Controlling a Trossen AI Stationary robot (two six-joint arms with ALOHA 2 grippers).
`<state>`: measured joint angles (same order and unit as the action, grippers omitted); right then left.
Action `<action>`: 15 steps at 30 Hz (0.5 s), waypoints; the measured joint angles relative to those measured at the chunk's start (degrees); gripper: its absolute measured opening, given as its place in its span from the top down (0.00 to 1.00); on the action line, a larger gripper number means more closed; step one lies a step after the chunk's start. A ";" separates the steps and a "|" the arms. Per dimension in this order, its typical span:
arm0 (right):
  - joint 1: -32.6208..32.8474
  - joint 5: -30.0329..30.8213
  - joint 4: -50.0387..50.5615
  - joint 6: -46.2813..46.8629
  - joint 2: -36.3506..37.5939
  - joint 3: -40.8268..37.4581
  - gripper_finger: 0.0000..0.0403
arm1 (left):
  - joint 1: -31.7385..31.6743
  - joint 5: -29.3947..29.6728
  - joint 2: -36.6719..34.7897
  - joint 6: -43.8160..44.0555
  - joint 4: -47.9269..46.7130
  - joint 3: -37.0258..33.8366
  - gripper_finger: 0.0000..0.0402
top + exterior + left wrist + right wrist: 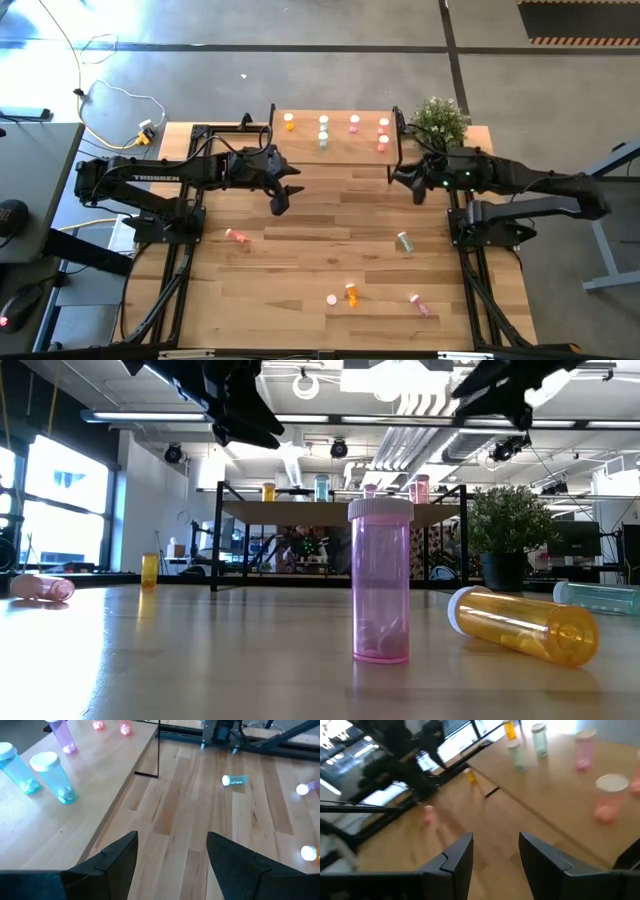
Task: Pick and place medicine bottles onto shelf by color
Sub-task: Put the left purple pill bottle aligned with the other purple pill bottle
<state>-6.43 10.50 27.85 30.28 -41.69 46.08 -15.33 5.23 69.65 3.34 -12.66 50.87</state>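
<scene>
Both claws hang empty above the tabletop. The left gripper [281, 199] has its fingers spread wide with nothing between them, just off the shelf's [340, 150] front left corner. The right gripper [418, 190] stands parted and also bare, off the shelf's front right corner beside a potted plant [440, 118].

The shelf sits against the tabletop's far edge, between the two arms. Six medicine bottles stand on it: one orange [289, 122] at the left end, two pale green [323, 139] next, one pink [354, 122], then two reddish-pink [382, 143] toward the right end.

Five more lie scattered over the open board nearer the front edge: a pink one [237, 236] toward the left edge, a pale green one [404, 241] toward the right, and near the front edge an upright pink one [332, 298], an orange one [351, 293] on its side just beside it, and another pink [419, 303]. The middle of the tabletop lies bare
</scene>
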 joint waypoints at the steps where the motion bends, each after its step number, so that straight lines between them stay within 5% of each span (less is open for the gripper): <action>1: 1.26 0.03 1.73 2.02 0.00 1.30 0.63 | 0.00 0.00 0.01 -0.69 -0.20 0.00 0.43; 15: 17.88 -0.10 3.86 15.98 -9.51 4.81 0.63 | 3.40 -3.28 0.15 2.43 -5.32 0.00 0.43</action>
<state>11.45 10.39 31.71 46.26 -51.20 50.89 -11.93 1.96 69.80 5.78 -17.98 50.87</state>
